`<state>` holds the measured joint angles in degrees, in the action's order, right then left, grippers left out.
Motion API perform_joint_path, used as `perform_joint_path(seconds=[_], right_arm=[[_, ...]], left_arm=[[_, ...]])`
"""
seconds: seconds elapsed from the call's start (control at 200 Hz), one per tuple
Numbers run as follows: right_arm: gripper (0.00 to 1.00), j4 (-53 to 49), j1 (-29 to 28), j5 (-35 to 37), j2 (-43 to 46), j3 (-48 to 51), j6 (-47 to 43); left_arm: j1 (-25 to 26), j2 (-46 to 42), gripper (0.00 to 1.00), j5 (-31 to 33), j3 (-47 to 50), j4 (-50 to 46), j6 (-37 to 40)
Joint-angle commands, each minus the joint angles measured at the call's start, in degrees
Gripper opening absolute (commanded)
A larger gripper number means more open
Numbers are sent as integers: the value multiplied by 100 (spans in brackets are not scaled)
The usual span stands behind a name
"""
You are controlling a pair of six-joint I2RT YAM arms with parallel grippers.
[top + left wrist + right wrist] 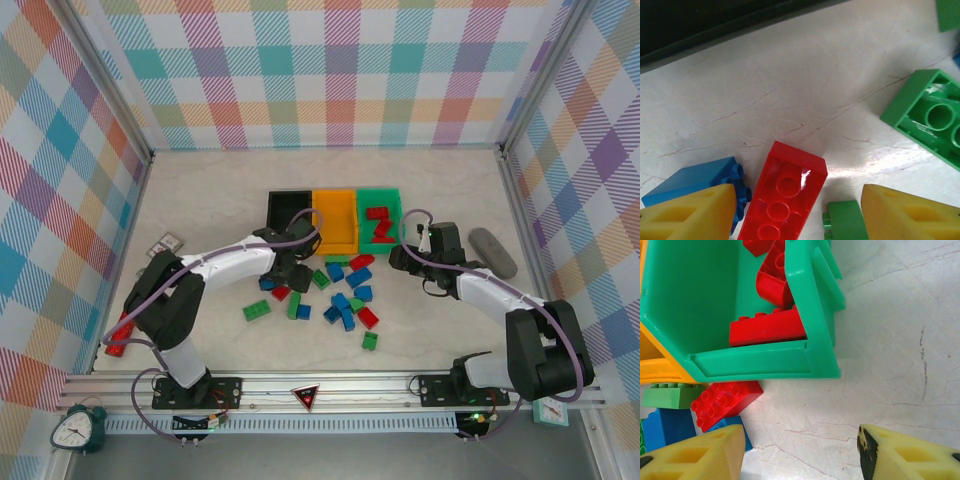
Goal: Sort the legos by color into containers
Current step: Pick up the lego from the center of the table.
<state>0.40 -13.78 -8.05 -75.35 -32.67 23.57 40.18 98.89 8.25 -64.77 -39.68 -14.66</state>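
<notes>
- Three bins stand side by side at the far middle of the table (pixel 200 200): the black bin (pixel 287 213), the orange bin (pixel 335 218) and the green bin (pixel 379 214).
- Some red bricks (pixel 767 327) lie inside the green bin. I see no bricks in the orange and black bins.
- The loose bricks (pixel 345 298), red, blue and green, lie spread on the table just in front of the bins.
- The left gripper (pixel 799 195) is low over the left side of the loose bricks, near the black bin. Its yellow fingers (pixel 690 212) are spread wide.
- A red brick (pixel 785 200) lies flat between those fingers, bottom side up.
- A blue brick (pixel 695 180) sits by the left finger, and a small green brick (pixel 842 222) by the right one. A big green brick (pixel 932 117) lies bottom up, a bit farther off.
- The right gripper (pixel 800 440) is by the near right corner of the green bin. It is spread wide and holds nothing. Bare table is under it.
- A red studded brick (pixel 725 400) lies just outside the green bin's near wall.
- A grey oblong thing (pixel 493 252) lies to the right of the right gripper.
</notes>
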Motion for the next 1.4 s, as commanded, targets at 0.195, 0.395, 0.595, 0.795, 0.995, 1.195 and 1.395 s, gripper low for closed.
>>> perform_joint_path(seconds=[0.195, 0.395, 0.595, 0.795, 0.995, 1.195, 1.395], right_arm=[[62, 47, -1, -60, -36, -50, 39], [62, 34, -1, -47, -32, -54, 33], [62, 46, -2, -54, -32, -49, 38], [62, 91, -2, -21, 64, 5, 62], [62, 82, -1, -30, 66, 6, 72], [62, 91, -1, -21, 107, 23, 72], [62, 100, -1, -5, 93, 19, 72]], left_arm=[[-98, 455, 58, -12, -367, -433, 500], [-99, 656, 55, 150, -414, -444, 568], [-103, 648, 44, 136, -336, -401, 553], [-82, 462, 36, 90, -255, -265, 460], [-24, 183, 32, 101, -211, -158, 387], [55, -219, 31, 142, -255, -129, 299], [80, -657, 32, -105, -541, -140, 185]])
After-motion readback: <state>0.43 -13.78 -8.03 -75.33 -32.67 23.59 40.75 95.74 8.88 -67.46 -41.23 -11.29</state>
